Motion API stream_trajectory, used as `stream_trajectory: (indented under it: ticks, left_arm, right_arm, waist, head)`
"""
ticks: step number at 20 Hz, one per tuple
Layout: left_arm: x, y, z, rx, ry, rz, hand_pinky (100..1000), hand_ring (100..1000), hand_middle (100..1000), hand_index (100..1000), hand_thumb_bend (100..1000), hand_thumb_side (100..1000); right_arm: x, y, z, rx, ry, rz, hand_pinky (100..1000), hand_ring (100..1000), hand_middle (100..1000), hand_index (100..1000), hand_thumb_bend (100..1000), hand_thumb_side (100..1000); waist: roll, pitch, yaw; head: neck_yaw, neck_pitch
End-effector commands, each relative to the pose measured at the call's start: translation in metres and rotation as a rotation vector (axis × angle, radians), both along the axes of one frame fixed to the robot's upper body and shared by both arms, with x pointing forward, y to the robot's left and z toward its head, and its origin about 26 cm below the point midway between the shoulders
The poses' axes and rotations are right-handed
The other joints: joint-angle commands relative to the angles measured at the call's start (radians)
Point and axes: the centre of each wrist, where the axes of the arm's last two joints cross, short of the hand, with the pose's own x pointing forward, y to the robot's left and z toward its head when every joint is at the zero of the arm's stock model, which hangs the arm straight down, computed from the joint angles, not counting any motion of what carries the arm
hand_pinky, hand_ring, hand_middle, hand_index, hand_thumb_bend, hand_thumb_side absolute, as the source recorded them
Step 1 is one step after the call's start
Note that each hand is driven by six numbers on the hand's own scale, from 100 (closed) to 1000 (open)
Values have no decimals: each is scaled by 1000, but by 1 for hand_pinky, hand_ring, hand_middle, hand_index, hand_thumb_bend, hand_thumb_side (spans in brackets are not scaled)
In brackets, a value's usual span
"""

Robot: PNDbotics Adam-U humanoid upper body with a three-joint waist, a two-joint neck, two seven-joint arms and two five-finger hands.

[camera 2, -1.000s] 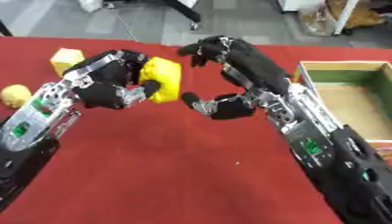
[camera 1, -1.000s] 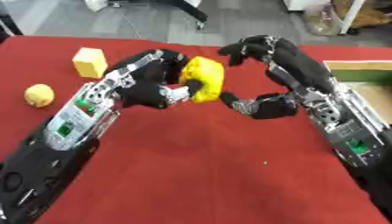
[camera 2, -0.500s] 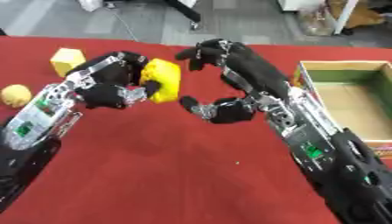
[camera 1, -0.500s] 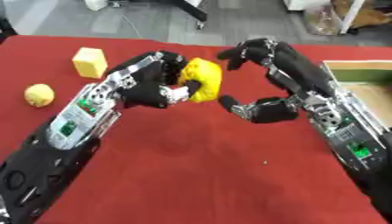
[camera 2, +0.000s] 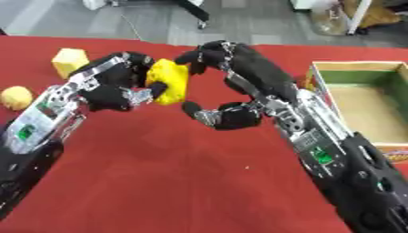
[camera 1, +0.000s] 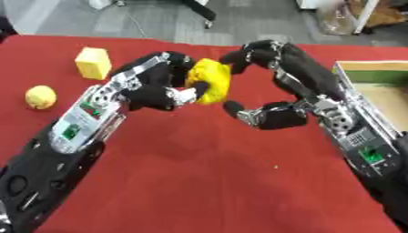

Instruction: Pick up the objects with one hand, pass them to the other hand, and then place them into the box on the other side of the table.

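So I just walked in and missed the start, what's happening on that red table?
The left hand grips a yellow object above the table and offers it to the right hand, whose fingers are open around it. A yellow block and a yellow ball wait at the left; the box sits at the right.

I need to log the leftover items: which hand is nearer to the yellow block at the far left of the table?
Left. The left hand, curled round the yellow object, is just to the right of the yellow block; the right hand is farther right, beyond that object.
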Motion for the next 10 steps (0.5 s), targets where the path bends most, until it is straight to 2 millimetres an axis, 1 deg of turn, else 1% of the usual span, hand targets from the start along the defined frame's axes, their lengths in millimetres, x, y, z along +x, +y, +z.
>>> stream_trajectory:
  ticks: [1,10]
  left_arm:
    - [-2,-3,12,-2,-31,-25,689,538,438,509,149,107]
    - [-4,-8,13,6,-26,-59,692,540,439,510,143,112]
  right_arm:
    - [-5,0,10,9,-25,21,611,579,547,794,322,204]
    - [-4,-1,8,-3,-19,12,610,579,541,803,309,192]
  waist:
    - [3,-21,0]
    - [3,-21,3]
  head:
    - [2,3]
    - [1,4]
